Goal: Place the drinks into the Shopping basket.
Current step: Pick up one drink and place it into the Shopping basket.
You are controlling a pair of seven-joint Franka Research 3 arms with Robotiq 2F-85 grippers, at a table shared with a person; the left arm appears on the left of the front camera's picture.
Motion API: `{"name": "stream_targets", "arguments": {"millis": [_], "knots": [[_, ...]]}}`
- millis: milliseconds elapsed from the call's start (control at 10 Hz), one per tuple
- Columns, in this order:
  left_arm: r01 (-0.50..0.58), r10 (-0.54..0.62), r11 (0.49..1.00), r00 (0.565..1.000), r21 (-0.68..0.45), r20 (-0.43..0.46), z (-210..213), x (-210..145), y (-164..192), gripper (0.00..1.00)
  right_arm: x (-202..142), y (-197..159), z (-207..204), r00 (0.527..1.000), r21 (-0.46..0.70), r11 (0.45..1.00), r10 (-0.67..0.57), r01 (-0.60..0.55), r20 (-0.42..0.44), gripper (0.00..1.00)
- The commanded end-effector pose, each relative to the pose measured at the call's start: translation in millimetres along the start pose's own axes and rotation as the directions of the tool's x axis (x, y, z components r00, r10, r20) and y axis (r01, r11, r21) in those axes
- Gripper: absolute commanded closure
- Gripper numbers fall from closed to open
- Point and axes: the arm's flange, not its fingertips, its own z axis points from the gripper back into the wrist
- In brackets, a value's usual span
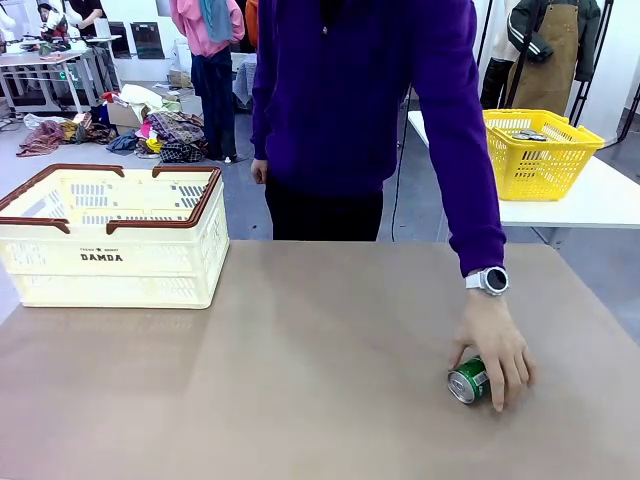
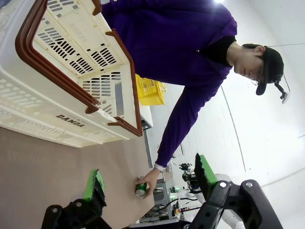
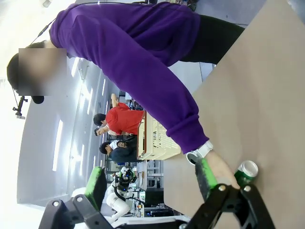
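green can [image 1: 468, 382] on its side, right near part of table [image 1: 300, 400], person's hand [image 1: 497, 345] on it | Shopping basket [image 1: 60, 270] far left, well apart from can | left gripper [image 2: 148, 175] jaws spread, holding nothing | right gripper [image 3: 150, 179] jaws spread, holding nothing

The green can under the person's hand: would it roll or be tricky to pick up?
The green can lies on its side on the smooth table, so it could roll if nudged. Its round, glossy wall may slip under a loose grip.
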Motion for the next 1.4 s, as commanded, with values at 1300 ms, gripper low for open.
{"name": "stream_targets", "arguments": {"millis": [1300], "knots": [[-0.001,0.001,1.0,1.0,0.002,-0.015,2,-3,-1,0.0,-4,64,-298,0.66,-0.61,0.438,-0.05,-0.66,-0.75,0.0]]}}
